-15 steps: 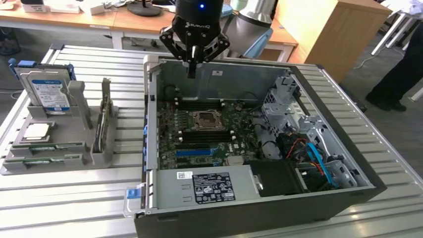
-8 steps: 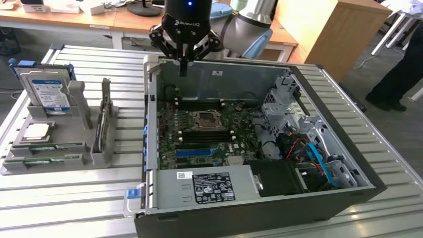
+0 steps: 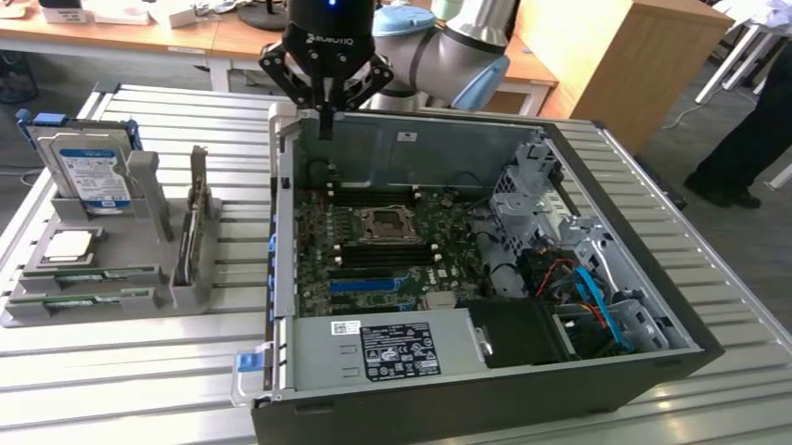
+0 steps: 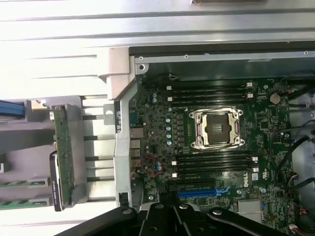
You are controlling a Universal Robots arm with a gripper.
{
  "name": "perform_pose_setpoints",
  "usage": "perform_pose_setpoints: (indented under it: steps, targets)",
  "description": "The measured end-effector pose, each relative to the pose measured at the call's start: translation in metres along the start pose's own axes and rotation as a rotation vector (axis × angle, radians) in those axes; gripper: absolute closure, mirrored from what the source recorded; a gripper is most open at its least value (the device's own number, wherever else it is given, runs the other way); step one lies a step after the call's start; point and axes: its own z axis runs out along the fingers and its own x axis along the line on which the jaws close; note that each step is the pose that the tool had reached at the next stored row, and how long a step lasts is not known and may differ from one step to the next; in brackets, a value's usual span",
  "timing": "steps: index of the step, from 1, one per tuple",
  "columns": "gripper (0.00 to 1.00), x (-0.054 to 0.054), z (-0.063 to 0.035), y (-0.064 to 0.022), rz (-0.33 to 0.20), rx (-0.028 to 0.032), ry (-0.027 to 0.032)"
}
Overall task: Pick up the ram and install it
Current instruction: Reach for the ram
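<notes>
Two rams (image 3: 93, 275) in tray (image 3: 192, 295), claw (image 3: 325, 125) well apart

The exterior view sits high up and looks down at a slant. It is far enough back to see the whole open computer case (image 3: 495, 408), the table (image 3: 148, 371) and the gray holder (image 3: 74, 311) at the exterior view's left. The wrist view rides on the arm by the end effector (image 3: 326, 130) and looks straight down from much closer. Both views share the motherboard (image 3: 384, 260), its square socket (image 3: 386, 222) and part of the gray holder.
</notes>
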Motion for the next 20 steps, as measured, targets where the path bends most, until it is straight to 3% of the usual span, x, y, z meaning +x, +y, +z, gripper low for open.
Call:
perform_pose_setpoints:
  steps: [20]
  targets:
    - [0.89,0.045,0.0013,0.0102,0.000,0.0001,0.0000]
